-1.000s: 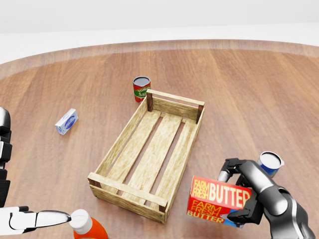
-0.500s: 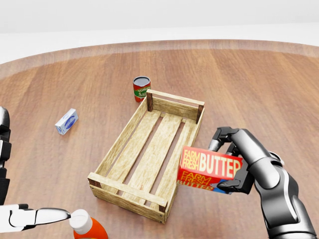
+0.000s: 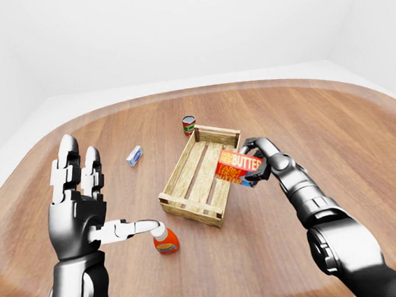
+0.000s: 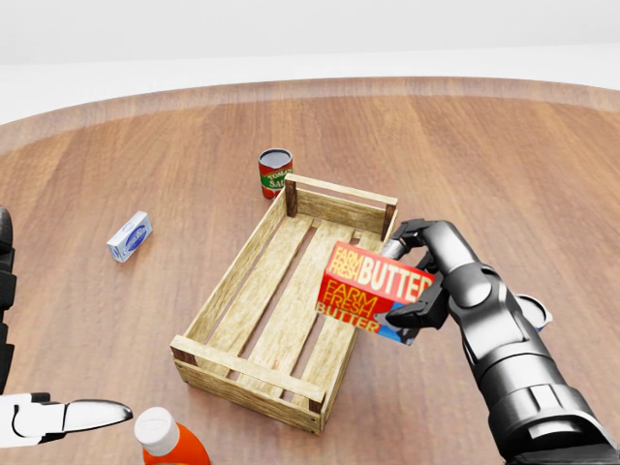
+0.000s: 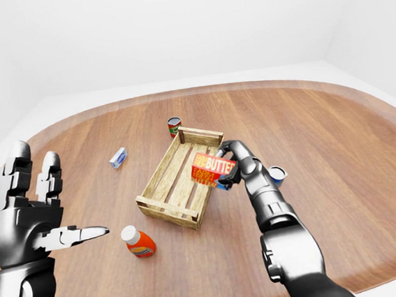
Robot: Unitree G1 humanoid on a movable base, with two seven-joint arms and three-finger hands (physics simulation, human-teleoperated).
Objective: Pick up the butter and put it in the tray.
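Right now my right hand (image 4: 418, 283) is clenched on the butter (image 4: 376, 291), a red and yellow carton held off the table, tilted, over the right-hand wall of the wooden tray (image 4: 221, 295) as the head view shows it. One finger (image 4: 408, 235) curls over the carton's top edge and another presses up under its lower right corner, so I have it pinched across its short height at the right end, with most of the printed face sticking out to the left. I judge it a light, stiff box with smooth printed card, likely a bit slippery; gripped at one end like this, it could pivot in the fingers if I swing it quickly. It looks rigid enough to take the squeeze, though I would not clamp harder for fear of denting a corner. A hold nearer the middle of the long edges would be steadier, but this one should serve for a short carry over the slats. My left hand (image 3: 77, 202) is released, fingers spread and raised, near the orange bottle (image 3: 165, 241) and well apart from the tray. A tomato can (image 4: 274, 172) stands just past the tray's upper corner, and a small blue box (image 4: 129, 236) lies off to the left.
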